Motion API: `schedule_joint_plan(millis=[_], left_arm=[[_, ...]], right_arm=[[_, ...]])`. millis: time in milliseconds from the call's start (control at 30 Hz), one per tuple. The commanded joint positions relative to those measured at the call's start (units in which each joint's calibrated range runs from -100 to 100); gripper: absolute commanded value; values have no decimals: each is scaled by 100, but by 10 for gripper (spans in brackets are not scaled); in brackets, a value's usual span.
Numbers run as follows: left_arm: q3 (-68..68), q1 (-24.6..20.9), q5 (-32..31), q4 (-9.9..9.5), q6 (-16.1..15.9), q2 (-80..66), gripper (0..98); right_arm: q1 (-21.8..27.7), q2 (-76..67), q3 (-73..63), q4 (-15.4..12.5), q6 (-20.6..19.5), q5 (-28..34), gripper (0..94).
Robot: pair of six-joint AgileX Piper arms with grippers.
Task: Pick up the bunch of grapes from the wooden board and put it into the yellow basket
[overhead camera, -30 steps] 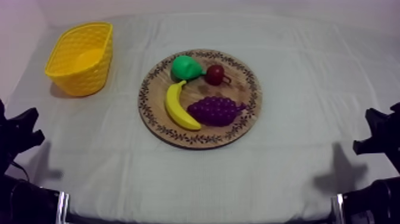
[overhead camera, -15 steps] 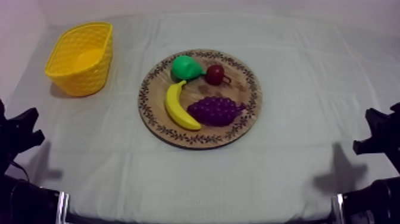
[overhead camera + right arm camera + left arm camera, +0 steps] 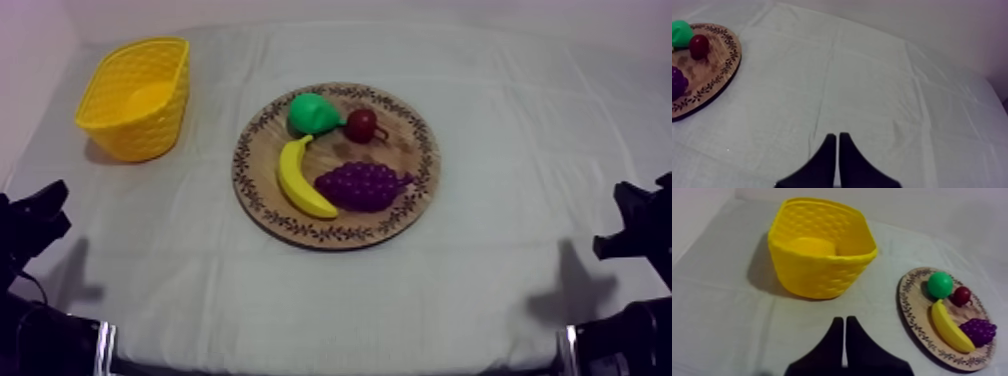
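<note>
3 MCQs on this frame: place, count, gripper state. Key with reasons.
1. Where is the bunch of grapes? A) in mid-air B) on the wooden board beside the banana C) on the floor
2. How many fruits lie on the board? A) two B) three C) four
3. Left gripper state? A) shut on nothing B) open C) shut on fruit
1 B: it rests on the board next to the banana. 2 C: banana, pear, small red fruit, grapes. 3 A: fingers lie together as a wedge.
</note>
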Motion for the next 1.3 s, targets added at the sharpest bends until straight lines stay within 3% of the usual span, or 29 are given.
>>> schedule_joint_plan(millis=[0,200,667,1000,1267], left_arm=[[4,148,-45,5,4,47,0],[-46,471,-309,29,-107,454,0],[-1740,1538,-712,290,-805,2727,0],[-3661,1820,551,608,-1389,4676,0],[-5129,2027,1860,637,-1382,6187,0]], right_arm=[[0,0,-4,-2,3,0,3],[0,0,-4,-2,4,0,3],[0,0,-4,-2,4,0,3],[0,0,-4,-2,4,0,3],[0,0,-4,-2,4,0,3]])
